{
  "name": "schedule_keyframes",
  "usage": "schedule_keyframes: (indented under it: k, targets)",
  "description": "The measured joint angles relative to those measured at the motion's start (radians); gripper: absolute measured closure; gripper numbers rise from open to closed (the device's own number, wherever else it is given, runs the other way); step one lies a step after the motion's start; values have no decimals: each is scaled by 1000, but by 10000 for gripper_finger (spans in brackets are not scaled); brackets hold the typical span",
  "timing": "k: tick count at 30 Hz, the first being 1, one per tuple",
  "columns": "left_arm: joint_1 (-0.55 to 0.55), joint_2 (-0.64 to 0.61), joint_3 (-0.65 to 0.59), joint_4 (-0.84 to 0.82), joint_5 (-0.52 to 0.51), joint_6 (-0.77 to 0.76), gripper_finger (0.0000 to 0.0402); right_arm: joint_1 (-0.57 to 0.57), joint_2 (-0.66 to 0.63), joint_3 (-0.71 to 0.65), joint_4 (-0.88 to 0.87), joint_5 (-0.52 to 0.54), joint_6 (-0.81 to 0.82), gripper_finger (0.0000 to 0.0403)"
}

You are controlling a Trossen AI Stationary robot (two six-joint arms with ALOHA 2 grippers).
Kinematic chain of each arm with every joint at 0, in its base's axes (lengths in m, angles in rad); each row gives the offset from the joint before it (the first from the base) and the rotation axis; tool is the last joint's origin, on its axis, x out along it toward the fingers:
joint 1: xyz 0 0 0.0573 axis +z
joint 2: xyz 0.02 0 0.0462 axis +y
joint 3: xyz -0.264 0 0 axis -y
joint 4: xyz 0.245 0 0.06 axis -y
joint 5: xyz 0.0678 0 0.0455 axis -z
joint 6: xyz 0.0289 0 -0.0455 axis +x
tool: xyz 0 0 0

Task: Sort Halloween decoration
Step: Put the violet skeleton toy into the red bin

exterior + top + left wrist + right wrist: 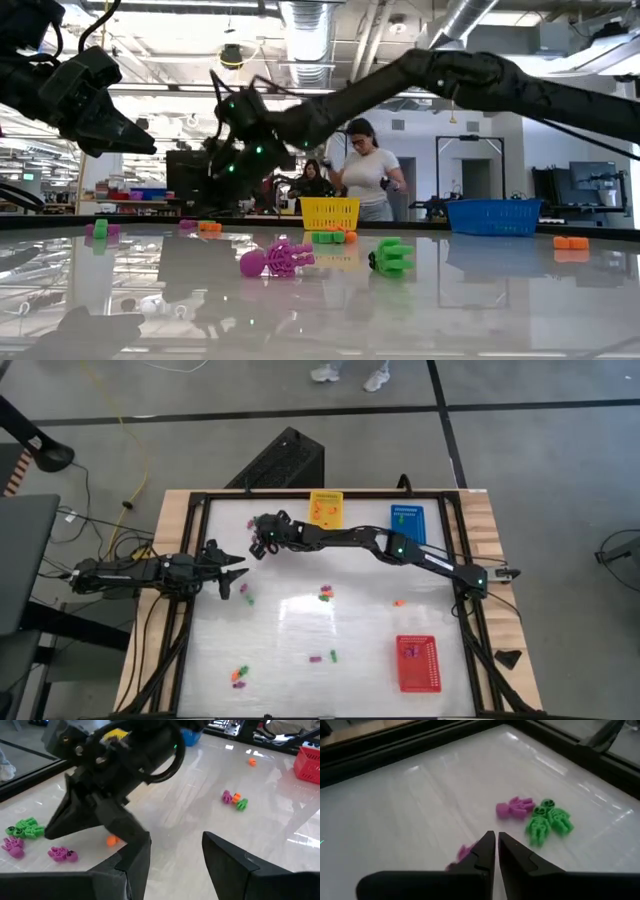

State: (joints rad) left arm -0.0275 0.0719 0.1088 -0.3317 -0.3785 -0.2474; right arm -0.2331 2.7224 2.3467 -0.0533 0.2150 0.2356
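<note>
The Halloween decoration is a scatter of tiny orange, green and purple trinkets on the white table. A purple skeleton (515, 807) and two green ones (547, 820) lie just ahead of my right gripper (496, 842). That gripper is shut, nothing shows between its fingers, and it hovers over the far left of the table (262, 542). Another purple trinket (464, 852) lies partly hidden behind one finger. My left gripper (175, 855) waits open at the left edge (235, 575), above the table. Other trinkets lie mid-table (325, 595) and near the front (238, 677).
A yellow basket (325, 510) and a blue basket (407, 520) stand at the far edge, and a red basket (418, 662) at the near right. A black frame (200, 500) rims the table. People stand in the room beyond (365, 170).
</note>
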Motion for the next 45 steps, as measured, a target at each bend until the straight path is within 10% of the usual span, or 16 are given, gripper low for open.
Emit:
schedule_keyframes:
  k: [19, 45]
  targets:
    - [0, 0, 0, 0, -1, 0, 233, -31, 0, 1, -25, -191, 29, 380]
    - [0, 0, 0, 0, -1, 0, 233, 29, -153, 2, -384, -27, 44, 364]
